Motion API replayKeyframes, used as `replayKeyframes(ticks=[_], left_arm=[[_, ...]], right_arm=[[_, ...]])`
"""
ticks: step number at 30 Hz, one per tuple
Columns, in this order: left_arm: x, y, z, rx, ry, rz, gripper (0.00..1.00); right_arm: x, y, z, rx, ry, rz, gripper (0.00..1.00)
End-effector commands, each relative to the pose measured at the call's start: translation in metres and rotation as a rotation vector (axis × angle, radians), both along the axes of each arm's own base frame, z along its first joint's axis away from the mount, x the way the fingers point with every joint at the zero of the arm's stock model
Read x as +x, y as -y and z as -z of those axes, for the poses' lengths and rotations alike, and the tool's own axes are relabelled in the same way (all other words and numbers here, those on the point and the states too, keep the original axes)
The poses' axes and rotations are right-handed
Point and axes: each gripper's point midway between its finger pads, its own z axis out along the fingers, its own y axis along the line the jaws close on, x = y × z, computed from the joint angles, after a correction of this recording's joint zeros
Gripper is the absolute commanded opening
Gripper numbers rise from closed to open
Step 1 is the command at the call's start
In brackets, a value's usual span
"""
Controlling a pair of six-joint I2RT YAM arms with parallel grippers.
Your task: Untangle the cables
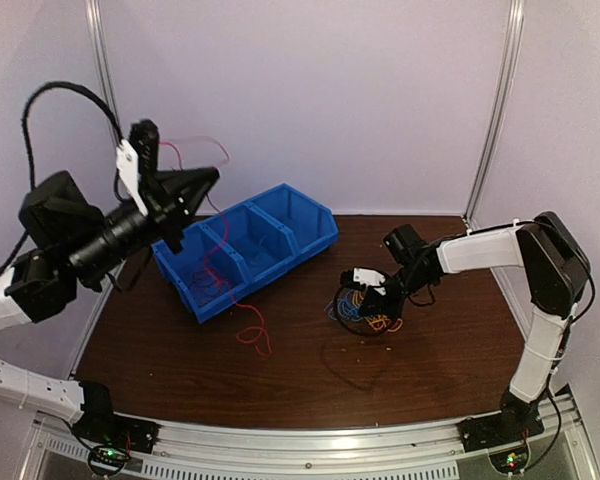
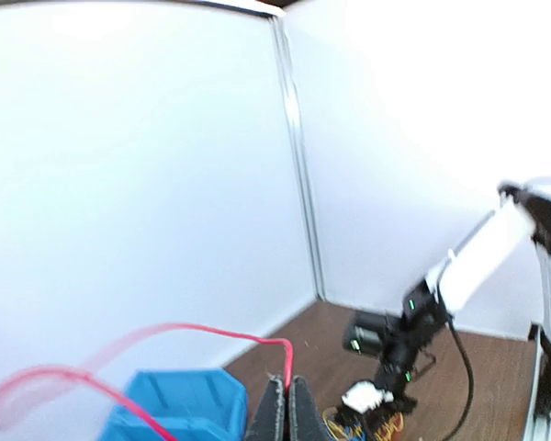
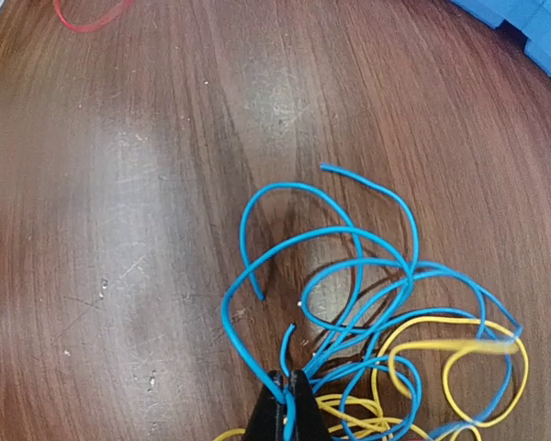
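Observation:
My left gripper (image 1: 210, 180) is raised high above the left end of the blue bin, shut on a red cable (image 1: 208, 143). That cable loops above the fingers, hangs down through the bin and ends on the table (image 1: 255, 335). In the left wrist view the jaws (image 2: 286, 384) pinch the red cable (image 2: 211, 331). My right gripper (image 1: 368, 290) is low over a tangle of blue and yellow cables (image 1: 365, 315). In the right wrist view it (image 3: 289, 384) is shut on blue cables (image 3: 349, 239), with yellow cables (image 3: 477, 344) tangled beside them.
A blue three-compartment bin (image 1: 310, 210) stands at the back middle of the brown table; more red cable lies in its left compartment (image 1: 215, 275). The bin also shows in the left wrist view (image 2: 179, 400) and the right wrist view (image 3: 533, 18). White walls enclose the table.

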Motion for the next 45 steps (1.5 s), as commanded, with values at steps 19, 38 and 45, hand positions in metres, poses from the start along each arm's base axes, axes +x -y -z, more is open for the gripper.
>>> replayKeyframes(ticks=[19, 38, 45], left_arm=[[0.031, 0.027, -0.017, 0.087, 0.019, -0.099, 0.00], [0.106, 0.021, -0.039, 0.029, -0.200, -0.225, 0.00], [0.120, 0.021, -0.062, 0.043, -0.211, -0.246, 0.00]], right_arm=[[-0.008, -0.005, -0.115, 0.106, 0.079, -0.027, 0.54], [-0.003, 0.067, -0.132, 0.176, 0.250, 0.284, 0.60], [0.011, 0.082, -0.105, 0.103, 0.269, 0.361, 0.60]])
